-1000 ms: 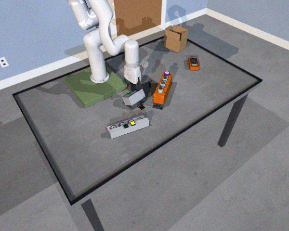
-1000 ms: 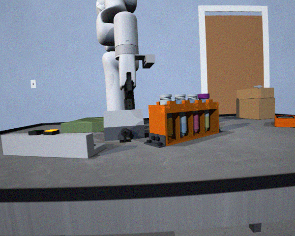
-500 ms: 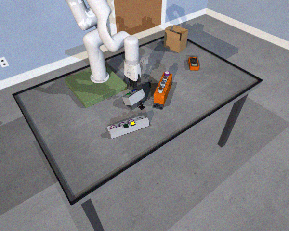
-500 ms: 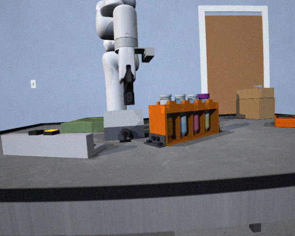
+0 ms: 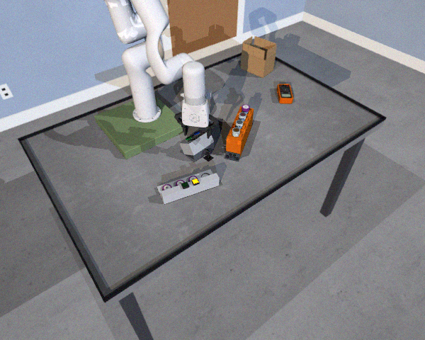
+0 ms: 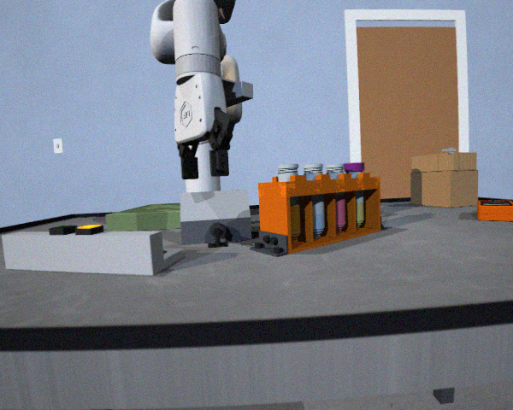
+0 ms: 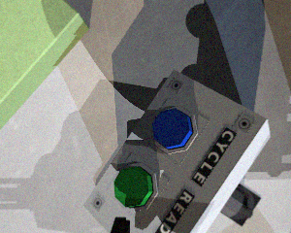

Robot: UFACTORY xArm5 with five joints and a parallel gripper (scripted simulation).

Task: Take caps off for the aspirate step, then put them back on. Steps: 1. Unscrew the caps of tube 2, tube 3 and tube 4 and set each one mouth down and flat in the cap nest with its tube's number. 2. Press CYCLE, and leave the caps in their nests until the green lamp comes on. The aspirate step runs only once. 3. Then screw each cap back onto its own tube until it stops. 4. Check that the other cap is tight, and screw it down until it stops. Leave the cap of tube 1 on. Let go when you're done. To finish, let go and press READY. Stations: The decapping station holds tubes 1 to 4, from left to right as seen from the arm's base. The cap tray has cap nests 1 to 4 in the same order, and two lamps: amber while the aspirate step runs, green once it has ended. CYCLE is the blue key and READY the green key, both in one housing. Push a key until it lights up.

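Observation:
The orange decapping station [image 5: 239,132] holds several tubes. Only the tube at its far end wears a purple cap [image 5: 245,108]; it is the right-most in the side view [image 6: 353,166]. The other three tubes stand open. The grey cap tray [image 5: 188,188] holds three purple caps in its nests. Its amber lamp [image 5: 195,181] is lit and the green lamp [image 5: 184,185] is dark. My gripper [image 6: 203,165] is open and empty, hanging a little above the grey key housing [image 6: 215,216]. The wrist view shows the blue CYCLE key [image 7: 172,128] and the green READY key [image 7: 133,185] right below.
The green base pad [image 5: 137,126] lies behind the key housing. A cardboard box [image 5: 258,57] stands at the table's far corner, with an orange meter [image 5: 285,93] near it. The rack stands close to the right of the housing.

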